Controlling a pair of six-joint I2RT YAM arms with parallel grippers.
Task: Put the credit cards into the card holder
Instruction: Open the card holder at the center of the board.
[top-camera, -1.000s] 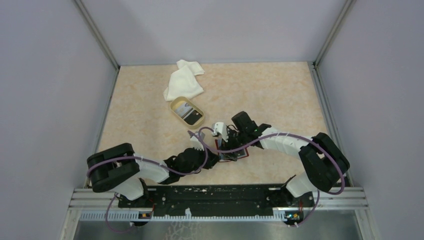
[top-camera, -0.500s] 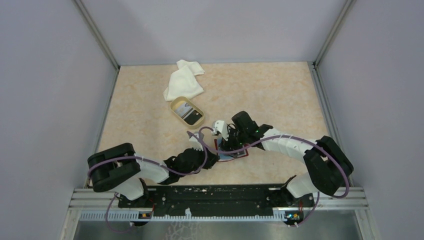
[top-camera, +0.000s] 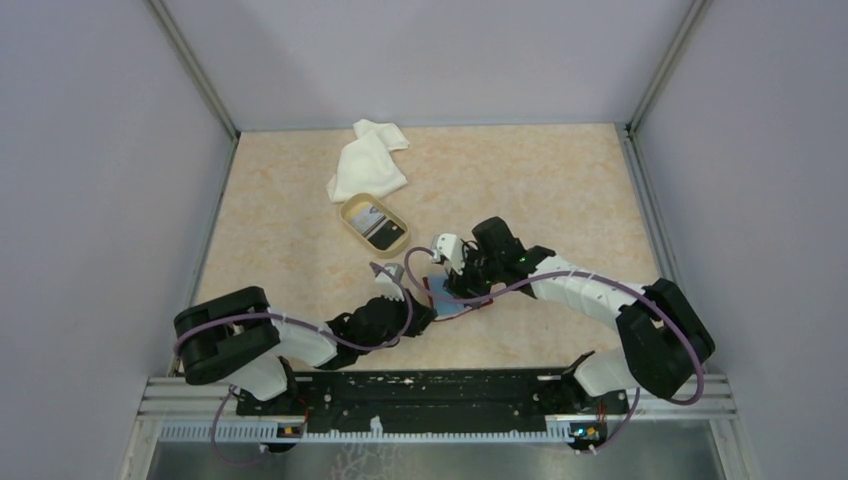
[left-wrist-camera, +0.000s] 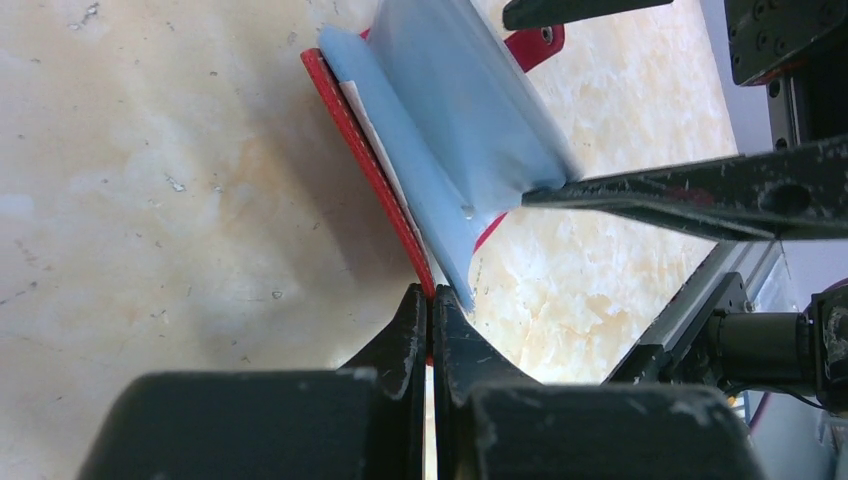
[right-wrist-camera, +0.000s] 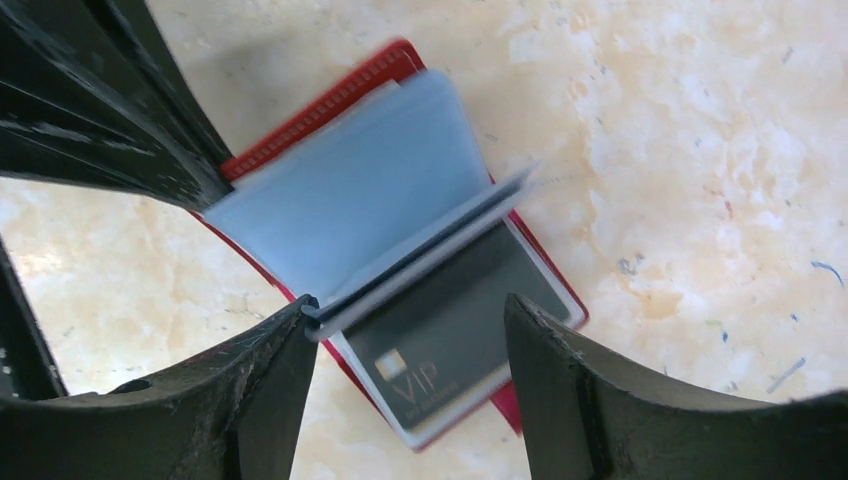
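The card holder (right-wrist-camera: 350, 190) lies open on the surface (top-camera: 560, 190), at five o'clock from the tan dish (top-camera: 345, 210), with a dark card (right-wrist-camera: 445, 350) in one pocket. I judge it light, with floppy, slick clear sleeves, so the stiffer red cover is where to hold it. My left pincer (left-wrist-camera: 430, 300) is clamped on that cover's edge. My right pincer (right-wrist-camera: 408, 305) stands apart, straddling the sleeves.
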